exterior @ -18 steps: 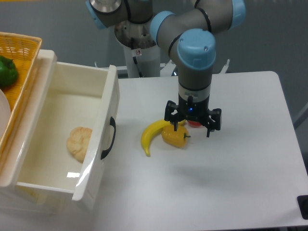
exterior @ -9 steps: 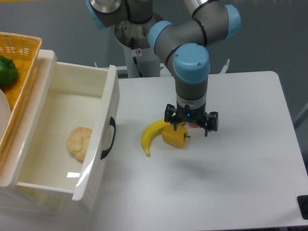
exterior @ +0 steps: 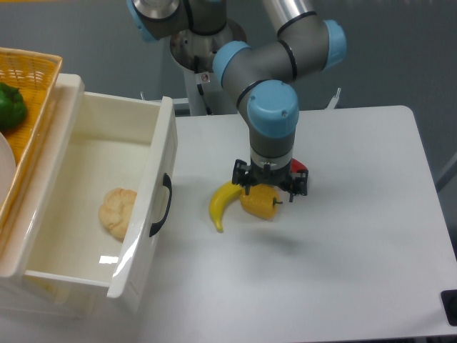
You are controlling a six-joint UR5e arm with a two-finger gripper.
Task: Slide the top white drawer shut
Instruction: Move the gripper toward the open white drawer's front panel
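Leftward and slightly toward the drawer, the arm is shifting compared with a second ago, so the gripper (exterior: 270,184) is now hanging over the yellow pepper (exterior: 260,204) rather than to its right, and a red object (exterior: 298,168) is showing behind it. Nothing else has moved.

The white table (exterior: 357,236) is carrying everything. The top white drawer (exterior: 143,207) is standing pulled far out at the left, its front panel with the curved black handle (exterior: 161,206) facing the table's middle, well apart from the gripper. A yellow wicker basket (exterior: 28,107) is sitting above it at the left, holding a green pepper (exterior: 10,106). A pale bun (exterior: 117,212) is lying inside the drawer. A banana (exterior: 224,202) is lying just beside the yellow pepper. The gripper's fingers are spread apart, holding nothing.
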